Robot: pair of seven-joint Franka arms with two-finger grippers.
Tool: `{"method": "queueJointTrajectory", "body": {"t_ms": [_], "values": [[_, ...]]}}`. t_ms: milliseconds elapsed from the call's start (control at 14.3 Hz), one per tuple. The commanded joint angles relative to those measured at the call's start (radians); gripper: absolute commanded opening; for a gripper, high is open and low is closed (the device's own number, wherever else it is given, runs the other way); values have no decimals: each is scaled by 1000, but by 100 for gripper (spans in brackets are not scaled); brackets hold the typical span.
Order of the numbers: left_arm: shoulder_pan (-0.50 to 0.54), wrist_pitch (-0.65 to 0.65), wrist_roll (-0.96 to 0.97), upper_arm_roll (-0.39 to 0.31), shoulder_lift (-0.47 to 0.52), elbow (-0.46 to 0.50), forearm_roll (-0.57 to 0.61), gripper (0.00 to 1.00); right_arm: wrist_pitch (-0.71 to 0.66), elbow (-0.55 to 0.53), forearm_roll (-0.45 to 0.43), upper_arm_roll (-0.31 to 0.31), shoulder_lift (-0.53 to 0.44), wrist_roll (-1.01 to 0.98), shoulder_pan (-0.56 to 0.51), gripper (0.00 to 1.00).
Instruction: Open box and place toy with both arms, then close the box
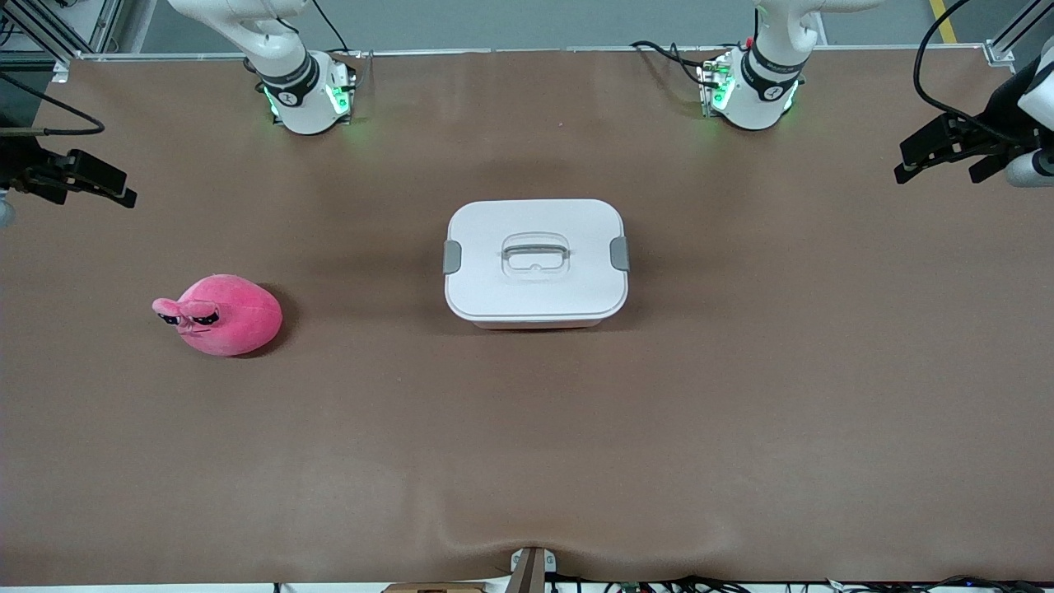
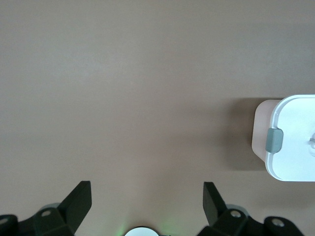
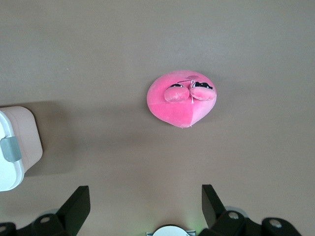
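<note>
Closed box (image 1: 535, 259) mid-table, toy (image 1: 221, 315) toward the right arm's end. Left gripper (image 1: 947, 161) and right gripper (image 1: 86, 183) raised at the table ends, both spread wide, holding nothing.

1. A brown matte table (image 1: 741, 428) fills nearly the whole front view.
2. Grey floor (image 1: 527, 21) shows along its top edge.
3. Cables (image 1: 741, 585) run along the bottom edge.
4. Lighting is soft and even.
</note>
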State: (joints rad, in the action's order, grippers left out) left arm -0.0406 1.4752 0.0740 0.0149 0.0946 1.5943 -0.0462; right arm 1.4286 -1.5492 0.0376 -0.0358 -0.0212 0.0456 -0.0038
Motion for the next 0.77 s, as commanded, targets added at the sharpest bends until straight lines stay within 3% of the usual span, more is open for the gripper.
{"method": "queueJointTrajectory", "body": {"t_ms": [0,701], "values": [[7,-12,-13,0,-16,-22,-12,100,-14,11,4,-4,-6,-12,1,100],[8,-21,-16,-6,-64,-76,-12,100,-17,0,4,-6,-5,-18,1,100]]}}
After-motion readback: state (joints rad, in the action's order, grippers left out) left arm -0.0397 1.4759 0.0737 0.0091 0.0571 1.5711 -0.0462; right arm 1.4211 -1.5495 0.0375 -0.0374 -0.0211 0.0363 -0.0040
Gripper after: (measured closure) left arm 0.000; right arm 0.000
